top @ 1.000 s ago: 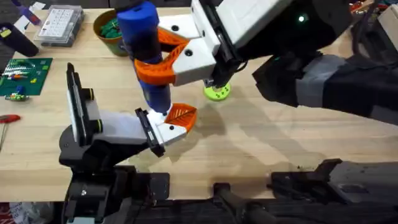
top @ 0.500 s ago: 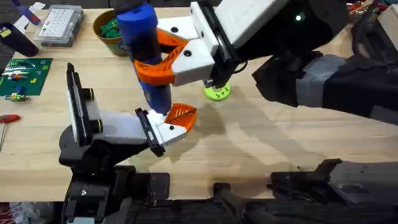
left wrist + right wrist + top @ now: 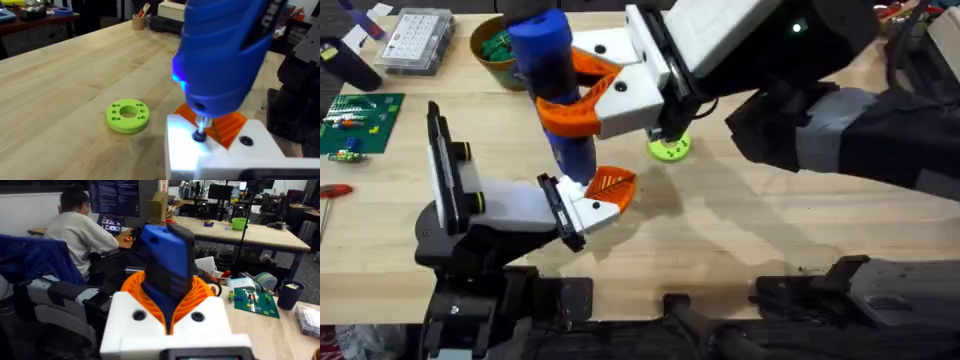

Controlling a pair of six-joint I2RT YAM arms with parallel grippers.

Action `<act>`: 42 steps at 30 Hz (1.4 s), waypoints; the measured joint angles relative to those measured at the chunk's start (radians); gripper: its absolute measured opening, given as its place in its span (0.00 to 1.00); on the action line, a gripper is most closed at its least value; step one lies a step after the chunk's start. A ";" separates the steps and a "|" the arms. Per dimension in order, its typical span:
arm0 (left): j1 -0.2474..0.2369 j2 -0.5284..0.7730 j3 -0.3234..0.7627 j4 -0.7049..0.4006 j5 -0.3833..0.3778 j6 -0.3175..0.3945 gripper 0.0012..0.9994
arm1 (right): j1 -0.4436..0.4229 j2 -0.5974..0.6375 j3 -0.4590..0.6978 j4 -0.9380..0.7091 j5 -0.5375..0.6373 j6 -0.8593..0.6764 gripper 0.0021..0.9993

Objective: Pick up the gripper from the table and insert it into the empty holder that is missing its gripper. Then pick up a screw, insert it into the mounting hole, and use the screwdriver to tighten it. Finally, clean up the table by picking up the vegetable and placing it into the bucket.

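Note:
The white holder (image 3: 505, 205), with its black upright plate, stands on a black base at the left. The gripper (image 3: 605, 192), a white block with an orange ribbed pad, sits in the holder's end (image 3: 227, 127). My right gripper (image 3: 560, 92) reaches across the table and is shut on the blue screwdriver (image 3: 548, 60), holding it upright. The screwdriver's metal tip rests on a screw (image 3: 200, 135) in the white block, and a blue light glows on its body (image 3: 220, 55). Orange fingers clasp the screwdriver (image 3: 167, 265). The bucket (image 3: 480, 50) at the back holds something green; the vegetable is hidden.
A lime-green disc (image 3: 670, 148) with holes lies right of the screwdriver, also in the left wrist view as a green disc (image 3: 127, 116). A clear parts box (image 3: 415, 40), a green circuit board (image 3: 360, 120) and a red-handled tool (image 3: 332, 190) lie at the far left.

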 joint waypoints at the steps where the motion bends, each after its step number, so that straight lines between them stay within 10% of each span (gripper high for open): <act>1: 0.000 0.000 0.000 0.000 0.000 0.000 0.00 | 0.000 0.000 0.000 0.000 0.000 -0.002 0.01; 42: 0.000 0.000 0.000 0.000 0.000 0.000 0.00 | 0.000 0.000 0.000 -0.030 0.007 -0.013 0.01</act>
